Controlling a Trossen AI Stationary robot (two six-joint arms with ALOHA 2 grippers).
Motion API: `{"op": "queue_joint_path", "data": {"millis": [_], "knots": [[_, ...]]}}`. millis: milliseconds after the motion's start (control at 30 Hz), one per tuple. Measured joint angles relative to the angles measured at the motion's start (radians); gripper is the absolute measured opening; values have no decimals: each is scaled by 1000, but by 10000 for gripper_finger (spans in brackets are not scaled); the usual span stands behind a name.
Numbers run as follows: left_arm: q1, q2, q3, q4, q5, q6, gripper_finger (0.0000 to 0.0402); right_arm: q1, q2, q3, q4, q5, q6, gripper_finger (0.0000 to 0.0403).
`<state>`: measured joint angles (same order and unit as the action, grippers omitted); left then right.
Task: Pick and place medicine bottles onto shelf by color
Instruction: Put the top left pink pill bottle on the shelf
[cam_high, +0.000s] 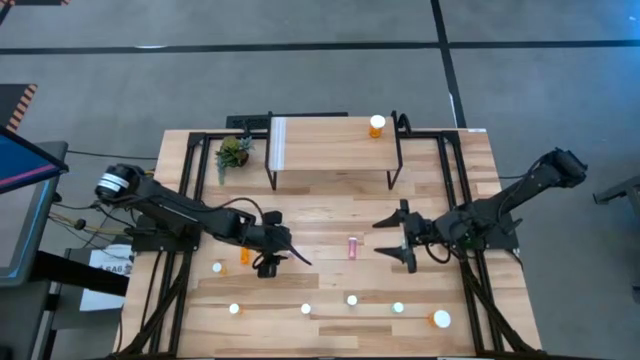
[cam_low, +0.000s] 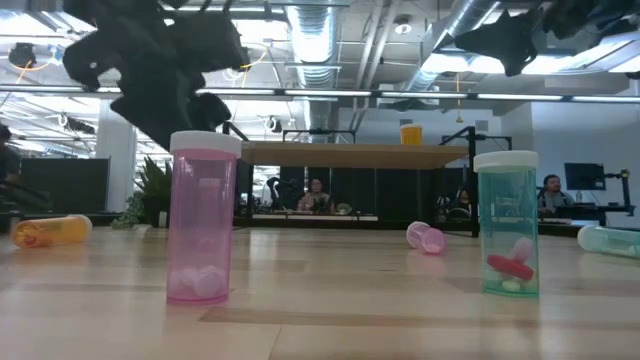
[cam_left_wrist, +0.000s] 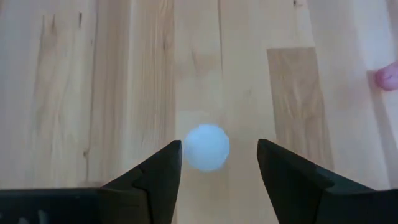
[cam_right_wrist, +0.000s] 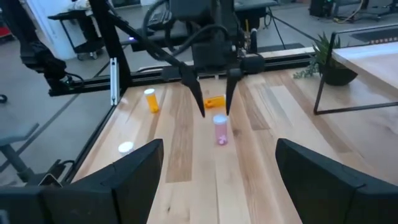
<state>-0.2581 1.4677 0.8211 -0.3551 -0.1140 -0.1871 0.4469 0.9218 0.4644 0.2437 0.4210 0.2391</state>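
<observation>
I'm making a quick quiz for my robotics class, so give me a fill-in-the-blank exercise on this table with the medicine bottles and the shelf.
1. The one medicine bottle standing on the shelf is ____ in colour.
2. The pink bottle between the two arms lies on its ____.
3. Between the fingers of the left gripper sits a round cap that is ____.
4. The right gripper has its jaws ____.

Missing words: orange; side; white; open.

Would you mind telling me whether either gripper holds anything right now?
Nothing is held: the left gripper is open around a white cap, and the right gripper is open.
</observation>
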Motion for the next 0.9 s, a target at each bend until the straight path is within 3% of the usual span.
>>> {"op": "queue_joint_path", "data": {"millis": [367, 900], "knots": [[0, 25, -6, -2, -82, 1, 199, 0, 1, 0, -3, 3, 6, 330], [0, 25, -6, 6, -43, 10, 199, 0, 1, 0, -2, 3, 17, 330]]}}
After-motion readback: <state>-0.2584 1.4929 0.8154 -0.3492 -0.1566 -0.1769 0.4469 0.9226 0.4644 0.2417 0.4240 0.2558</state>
